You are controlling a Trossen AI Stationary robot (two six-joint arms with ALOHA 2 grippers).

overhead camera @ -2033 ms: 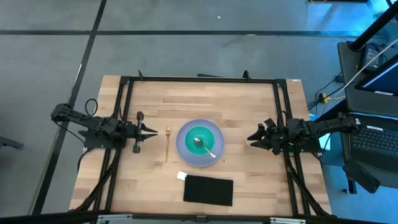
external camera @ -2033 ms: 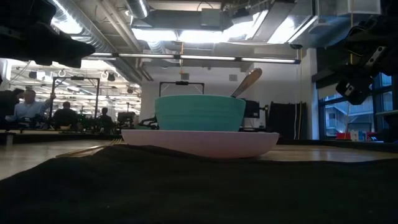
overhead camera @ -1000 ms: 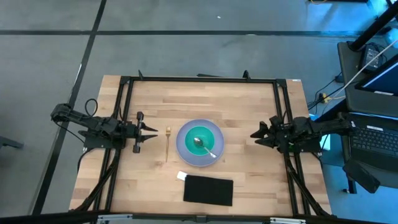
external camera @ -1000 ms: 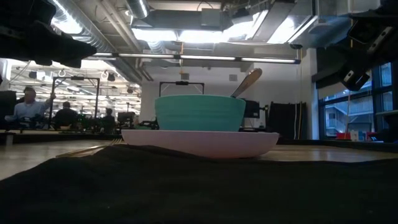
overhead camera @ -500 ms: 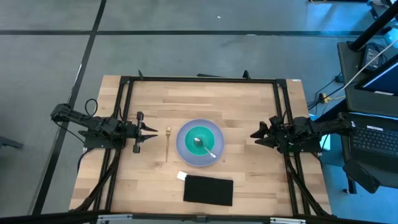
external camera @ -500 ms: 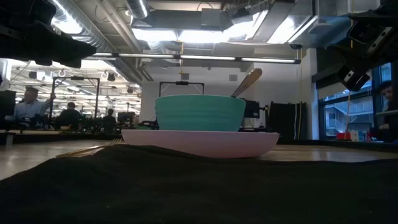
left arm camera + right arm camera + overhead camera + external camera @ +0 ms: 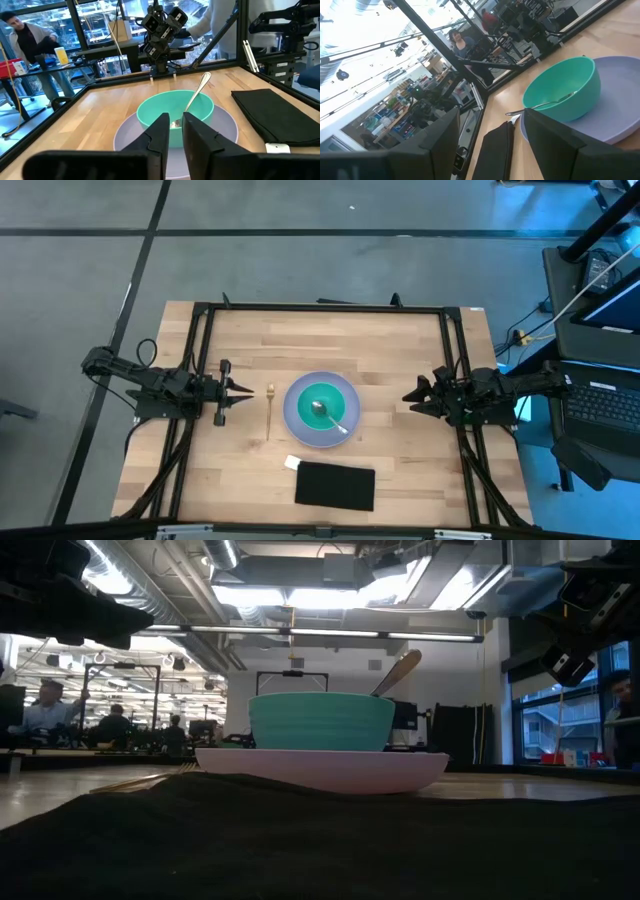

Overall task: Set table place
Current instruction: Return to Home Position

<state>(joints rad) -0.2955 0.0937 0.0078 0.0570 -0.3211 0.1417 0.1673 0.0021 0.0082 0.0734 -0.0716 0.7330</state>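
Note:
On the wooden table [image 7: 400, 350] stands the lavender plate [image 7: 292, 412], and the teal bowl [image 7: 318, 395] sits on its middle. The silver spoon [image 7: 330, 416] lies bowl-end down inside the teal bowl, its handle leaning on the rim [image 7: 398, 672]. The slim gold fork [image 7: 269, 412] lies flat on the wood just left of the plate. My left gripper [image 7: 247, 391] hovers left of the fork, slightly open and pointing at the bowl [image 7: 175, 131]. My right gripper [image 7: 406, 398] hangs open to the right of the plate [image 7: 491, 114], holding nothing.
A black folded cloth [image 7: 335, 486] with a white tag [image 7: 292, 463] lies near the table's near edge, below the plate. Black frame rails [image 7: 200, 360] run along the left, right and far sides. People sit in the room beyond the table [image 7: 45, 715].
My right gripper rose a little, then held still. The plate, bowl, spoon and fork have stayed in place.

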